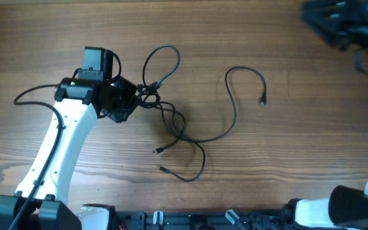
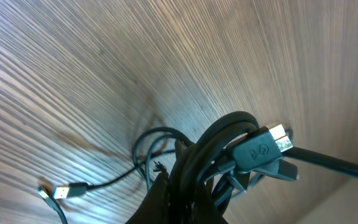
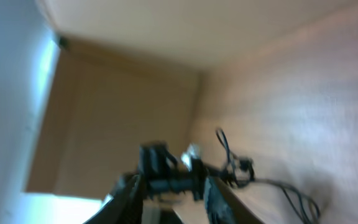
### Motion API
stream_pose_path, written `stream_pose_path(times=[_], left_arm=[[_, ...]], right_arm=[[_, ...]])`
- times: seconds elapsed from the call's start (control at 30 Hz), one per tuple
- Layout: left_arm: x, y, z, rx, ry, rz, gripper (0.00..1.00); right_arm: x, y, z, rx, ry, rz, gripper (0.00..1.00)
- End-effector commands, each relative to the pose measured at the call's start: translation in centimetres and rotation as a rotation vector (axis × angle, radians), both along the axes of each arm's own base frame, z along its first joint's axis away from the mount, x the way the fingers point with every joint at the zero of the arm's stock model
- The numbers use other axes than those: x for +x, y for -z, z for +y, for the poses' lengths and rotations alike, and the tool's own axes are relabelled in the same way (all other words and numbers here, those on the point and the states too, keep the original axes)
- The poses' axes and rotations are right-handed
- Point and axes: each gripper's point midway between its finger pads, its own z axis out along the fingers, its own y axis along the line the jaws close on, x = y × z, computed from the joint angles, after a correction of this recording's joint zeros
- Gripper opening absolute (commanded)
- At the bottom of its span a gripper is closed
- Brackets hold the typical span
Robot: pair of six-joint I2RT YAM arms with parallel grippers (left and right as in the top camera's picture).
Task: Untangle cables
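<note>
On the table [image 1: 286,160], the cables [image 1: 168,115] trail in loose loops, one strand curling right to a plug. Behind them, the left gripper [image 1: 131,99] is clamped on their knotted bundle. Far right, the blurred right gripper [image 3: 173,186] hangs with its fingers seemingly parted and empty.

Black cables [image 2: 207,142]: several strands looped in a tight bundle at lower centre, clamped in left pincer [image 2: 178,198], which is dark and blurred at bottom edge. Large plug [image 2: 260,151]: embossed logo, metal tip, jutting right from bundle. Small plug [image 2: 61,191]: lower left, lying on desk [image 2: 104,56], thin cord trailing right toward bundle. Wood-grain surface throughout.
</note>
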Motion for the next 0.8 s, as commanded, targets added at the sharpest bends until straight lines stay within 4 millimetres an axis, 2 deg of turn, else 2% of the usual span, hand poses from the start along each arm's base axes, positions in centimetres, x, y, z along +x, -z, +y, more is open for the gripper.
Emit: stream_pose_path(times=[0.0,0.1,0.2,0.27,0.37,0.47,0.6,0.7,0.77], left_arm=[[0.2,-1.3,-2.6,-0.145,0.054,-0.025,0.04],[0.6,-2.4,-4.0,-0.244,0.067,-0.043,0.04],[0.7,-2.9,-4.7,-0.290,0.067,-0.042,0.04],[0.7,-3.1,-4.9,-0.312,0.057,-0.035,0.04],[0.7,-3.1,-4.9,-0.321,0.034,-0.024,0.04],[0.7,-3.1,-4.9,-0.320,0.034,-0.023,0.04],[0.7,-3.1,-4.9,-0.320,0.035,-0.024,0.04],[0.7,-3.1,-4.9,-0.319,0.038,-0.025,0.04],[0.7,-3.1,-4.9,-0.319,0.038,-0.026,0.04]], right_arm=[[-0.6,3.2,5.4,-0.239,-0.046,-0.010,0.38],[-1.9,6.2,9.8,-0.404,-0.084,0.046,0.42],[-3.3,8.5,13.0,-0.512,-0.125,0.090,0.43],[-4.5,10.6,16.1,-0.594,-0.158,0.129,0.43],[-5.1,13.0,18.9,-0.678,-0.154,0.167,0.42],[-5.0,15.7,20.6,-0.742,-0.124,0.231,0.42],[-3.5,18.8,22.7,-0.753,-0.121,0.275,0.42],[-2.7,19.8,24.8,-0.709,-0.160,0.267,0.42],[-2.4,20.4,25.5,-0.697,-0.174,0.271,0.42]])
